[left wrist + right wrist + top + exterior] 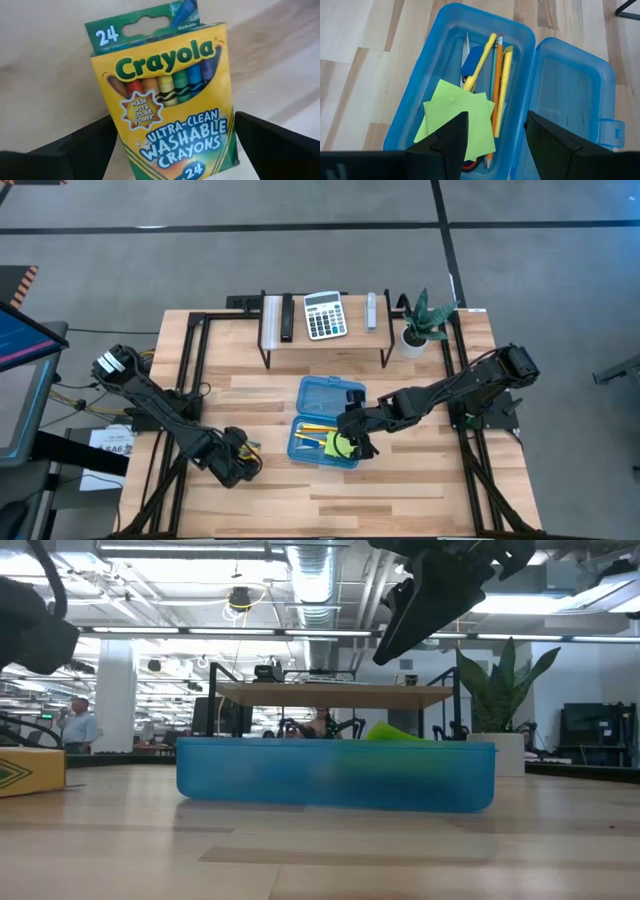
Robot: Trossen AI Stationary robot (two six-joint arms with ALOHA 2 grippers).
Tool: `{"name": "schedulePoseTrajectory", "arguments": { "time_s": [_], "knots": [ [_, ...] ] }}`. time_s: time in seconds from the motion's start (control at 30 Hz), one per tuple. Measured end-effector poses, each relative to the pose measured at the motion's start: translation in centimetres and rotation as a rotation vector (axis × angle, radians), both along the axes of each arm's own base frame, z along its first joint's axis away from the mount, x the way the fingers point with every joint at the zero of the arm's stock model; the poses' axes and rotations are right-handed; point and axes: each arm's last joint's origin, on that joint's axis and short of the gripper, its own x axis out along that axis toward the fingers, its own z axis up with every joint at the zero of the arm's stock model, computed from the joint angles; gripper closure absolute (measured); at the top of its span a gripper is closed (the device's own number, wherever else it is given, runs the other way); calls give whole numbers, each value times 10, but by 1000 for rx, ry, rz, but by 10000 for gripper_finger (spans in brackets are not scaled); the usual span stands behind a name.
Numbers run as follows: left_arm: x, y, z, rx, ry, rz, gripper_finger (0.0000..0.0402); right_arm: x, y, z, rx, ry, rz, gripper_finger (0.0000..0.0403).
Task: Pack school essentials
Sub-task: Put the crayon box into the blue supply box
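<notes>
Both grippers are open, only the left one wide: right gripper [492,132] above the blue box [405,107], left gripper [170,145] straddling the crayon box [170,95].

An open blue case [427,75] is seen holding lime-green sticky notes [457,122], yellow and orange pencils [497,75] and a blue eraser [472,60], its lid [570,95] laid beside it

The crayon box [167,100] runs off the left wrist view's lower edge. Sticky notes [457,120] cover the scissors (only the blades' tip and part of the red handle show). In the low view, the blue case [335,773] blurs its contents.
</notes>
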Motion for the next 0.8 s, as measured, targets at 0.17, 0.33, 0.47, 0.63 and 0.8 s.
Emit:
{"name": "schedulePoseTrajectory", "arguments": {
  "time_s": [0.17,0.33,0.47,0.63,0.8],
  "knots": [
    [14,-6,-13,20,104,-62,19,0,0,0,1,0,-1,188],
    [32,-11,-19,75,242,-98,19,0,0,0,4,3,-7,188],
    [41,-12,-11,95,260,-133,19,-1,0,-1,4,7,-9,188],
    [42,-12,-10,99,257,-151,19,-1,0,-1,5,15,-13,188],
    [42,-12,-10,105,254,-163,23,-1,0,-1,4,19,-13,188]
  ]
}}
